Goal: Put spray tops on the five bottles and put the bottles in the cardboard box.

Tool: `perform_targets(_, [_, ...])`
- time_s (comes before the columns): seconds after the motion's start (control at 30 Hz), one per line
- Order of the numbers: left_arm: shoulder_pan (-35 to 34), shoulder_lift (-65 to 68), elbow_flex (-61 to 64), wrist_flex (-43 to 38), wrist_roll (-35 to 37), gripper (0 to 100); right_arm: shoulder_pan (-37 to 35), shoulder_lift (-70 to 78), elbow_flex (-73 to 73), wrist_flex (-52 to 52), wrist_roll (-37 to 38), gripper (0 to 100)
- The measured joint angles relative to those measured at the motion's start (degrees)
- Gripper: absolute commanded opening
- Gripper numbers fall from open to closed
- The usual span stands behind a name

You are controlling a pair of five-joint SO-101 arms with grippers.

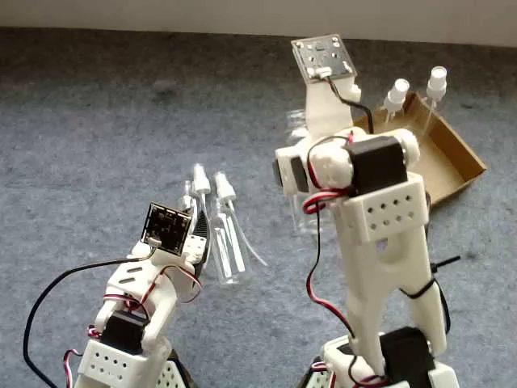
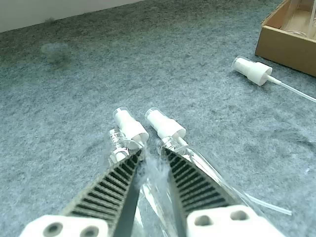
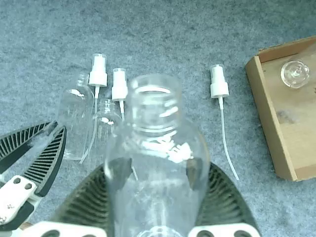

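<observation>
Right jaws clamp uncapped bottle (image 3: 155,163). Left jaws narrowly parted, tips at two lying bottles (image 3: 76,123) on desk (image 1: 97,121).

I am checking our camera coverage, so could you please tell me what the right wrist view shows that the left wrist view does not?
Only the right wrist view: an uncapped clear bottle held in the right gripper. Only the left wrist view: a pale strip of wall beyond the grey carpet. Both: the left gripper, two clear bottles lying with white spray tops at their necks, a loose spray top with its tube, and the cardboard box.
</observation>
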Motion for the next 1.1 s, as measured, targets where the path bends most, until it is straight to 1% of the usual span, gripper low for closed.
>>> perform_targets(0.07, [0.00, 0.00, 0.00, 0.00, 0.00, 1, 0.18, -4.40, 4.48, -0.88, 0.00, 3.8])
perform_targets(0.23, [0.00, 0.00, 0.00, 0.00, 0.00, 1, 0.26, -15.30, 20.57, -9.76, 0.00, 3.8])
perform_targets(0.57, [0.00, 0.00, 0.00, 0.00, -0.35, 1, 0.26, -37.98, 61.89, -39.38, 0.00, 3.8])
perform_targets(0.7, [-1.67, 0.00, 0.00, 0.00, -5.98, 1, 0.26, -45.27, 75.52, -50.20, 0.00, 3.8])
perform_targets(0.8, [-2.29, 0.00, 0.00, 0.00, -7.74, 1, 0.26, -48.26, 83.78, -56.97, 0.00, 3.8])
perform_targets(0.93, [-2.81, 0.00, 0.00, 0.00, -8.88, 1, 2.81, -49.23, 90.99, -64.26, 0.00, 3.8])
perform_targets(1.1, [-2.81, 0.00, 0.00, 0.00, -14.86, 1, 6.15, -49.41, 97.32, -72.97, 0.00, 3.8])
